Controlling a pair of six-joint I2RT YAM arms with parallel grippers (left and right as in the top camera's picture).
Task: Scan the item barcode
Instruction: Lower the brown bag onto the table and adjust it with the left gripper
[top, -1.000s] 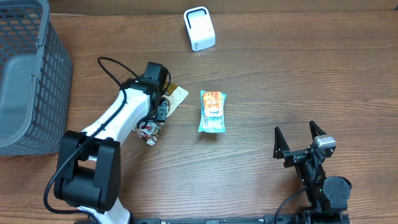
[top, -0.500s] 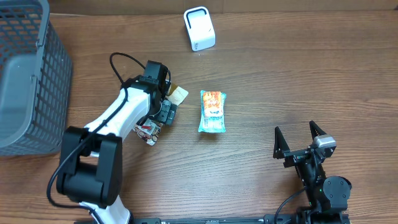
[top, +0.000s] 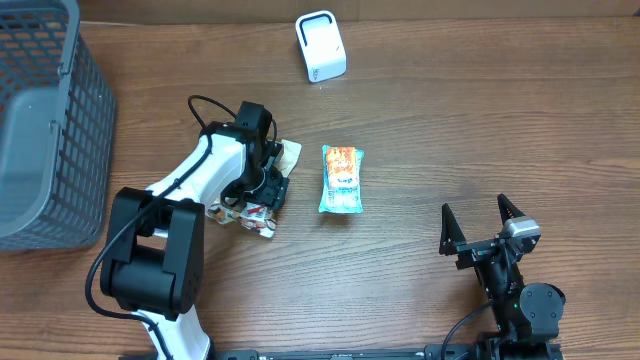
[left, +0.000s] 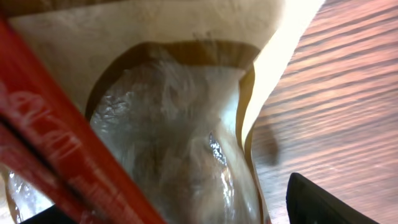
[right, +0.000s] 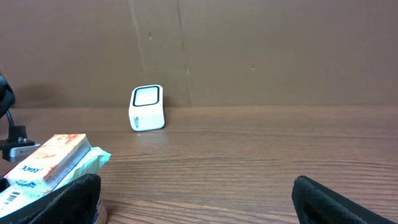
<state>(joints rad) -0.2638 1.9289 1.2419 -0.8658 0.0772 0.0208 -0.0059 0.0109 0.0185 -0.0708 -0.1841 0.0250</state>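
The wooden surface (top: 500, 120) carries: grey basket (top: 40, 120), upper left; white scanner (top: 320, 46), top centre; orange packet (top: 341, 179), centre; tan packet (top: 291, 152), left of centre.

The left arm (top: 195, 175) has white links, black joints and a looping black cable (top: 192, 100); the right end effector (top: 472, 204) is black.

Grey basket (top: 88, 125) on wooden table (top: 480, 120)
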